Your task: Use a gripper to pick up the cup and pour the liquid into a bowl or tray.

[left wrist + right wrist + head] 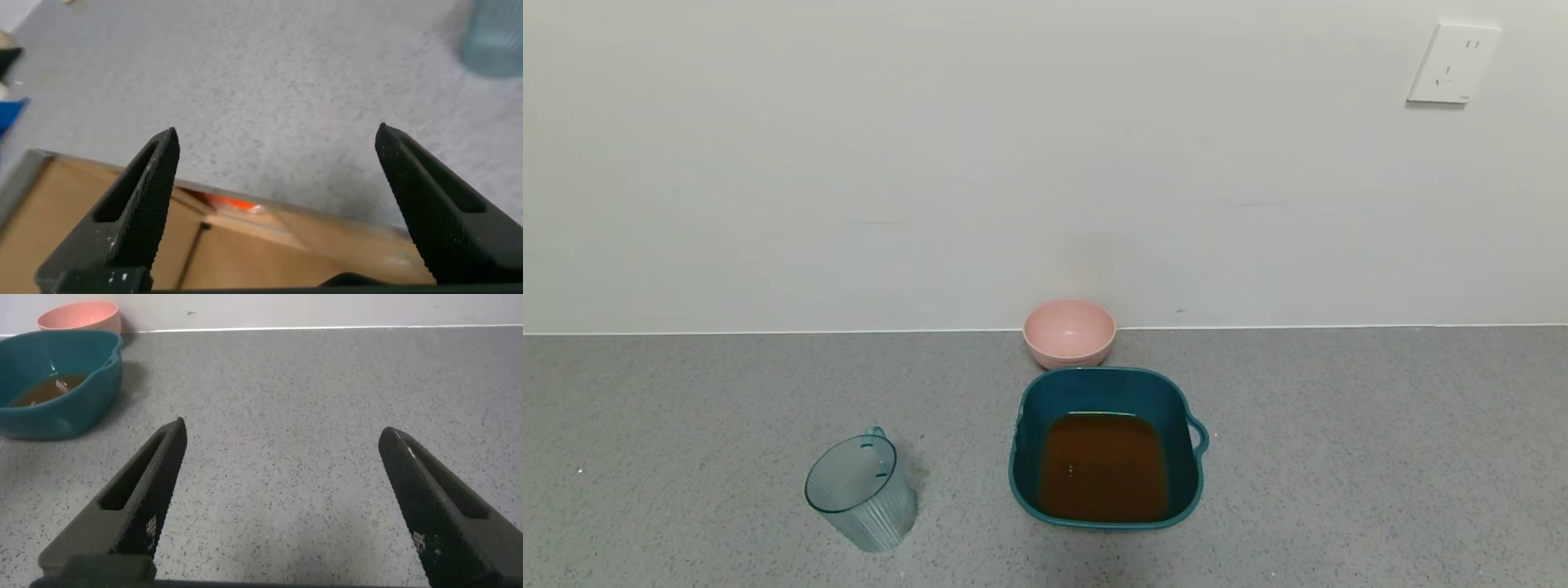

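Cup [862, 492] stands upright, looks drained, on grey counter [1339, 457], well left of teal basin [1107, 445] holding orange-brown liquid [1103, 469]. Pink bowl [1069, 331] just behind basin. I see left gripper [278, 204] and right gripper [286, 498] spread wide, gripping nothing, out of head view.

You have one ribbed translucent cup [862, 492], one teal basin [1104, 385] holding one pool of orange-brown liquid [1103, 467], and one pink bowl [1069, 331] on the one grey countertop [1339, 457]. Count one wall socket [1454, 64]. You also have two grippers, the left gripper [278, 200] and the right gripper [282, 498], each with two spread black fingers.
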Motion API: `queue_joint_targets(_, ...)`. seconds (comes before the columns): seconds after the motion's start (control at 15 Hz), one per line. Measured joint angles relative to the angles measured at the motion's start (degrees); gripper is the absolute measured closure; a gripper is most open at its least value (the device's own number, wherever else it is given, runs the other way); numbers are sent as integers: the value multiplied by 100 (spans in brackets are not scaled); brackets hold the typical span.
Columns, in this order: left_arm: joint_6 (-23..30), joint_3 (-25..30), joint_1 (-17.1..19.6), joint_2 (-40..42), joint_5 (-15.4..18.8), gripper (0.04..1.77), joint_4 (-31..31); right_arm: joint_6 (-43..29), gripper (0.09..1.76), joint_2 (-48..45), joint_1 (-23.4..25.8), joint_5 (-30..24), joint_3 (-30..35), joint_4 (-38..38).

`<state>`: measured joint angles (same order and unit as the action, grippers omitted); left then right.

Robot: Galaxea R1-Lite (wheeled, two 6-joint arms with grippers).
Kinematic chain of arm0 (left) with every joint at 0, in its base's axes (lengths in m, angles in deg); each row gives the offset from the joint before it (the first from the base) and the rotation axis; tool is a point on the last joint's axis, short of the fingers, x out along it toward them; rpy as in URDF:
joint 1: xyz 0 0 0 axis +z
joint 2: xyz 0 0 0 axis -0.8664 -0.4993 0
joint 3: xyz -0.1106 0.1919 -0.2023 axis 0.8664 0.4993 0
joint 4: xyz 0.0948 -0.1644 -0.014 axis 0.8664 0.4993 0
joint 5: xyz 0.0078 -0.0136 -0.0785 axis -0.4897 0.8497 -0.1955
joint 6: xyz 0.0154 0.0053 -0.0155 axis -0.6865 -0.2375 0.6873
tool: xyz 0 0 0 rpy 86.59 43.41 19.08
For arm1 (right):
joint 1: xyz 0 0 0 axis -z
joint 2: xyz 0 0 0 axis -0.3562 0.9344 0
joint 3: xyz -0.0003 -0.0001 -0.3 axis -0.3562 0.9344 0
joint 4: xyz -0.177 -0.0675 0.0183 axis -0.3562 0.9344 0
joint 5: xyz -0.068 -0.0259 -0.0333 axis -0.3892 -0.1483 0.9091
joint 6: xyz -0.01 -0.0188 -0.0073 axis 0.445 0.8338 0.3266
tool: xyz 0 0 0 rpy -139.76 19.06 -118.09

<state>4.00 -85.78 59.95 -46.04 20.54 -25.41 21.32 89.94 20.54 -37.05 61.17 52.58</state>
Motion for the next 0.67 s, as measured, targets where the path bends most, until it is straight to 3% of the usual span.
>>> queue_joint_targets(0.2, 525, 267, 7, 271, 840, 9, -1050, -1, 14, 0, 0, 0, 0, 0)
queue_joint_targets(0.47, 661, 1218, 10, 350, 1285, 9, -3212, -1, 14, 0, 0, 0, 0, 2)
queue_joint_targets(0.67, 780, 1524, 10, 361, 2233, 9, -3190, 0, 14, 0, 0, -2, 0, -1)
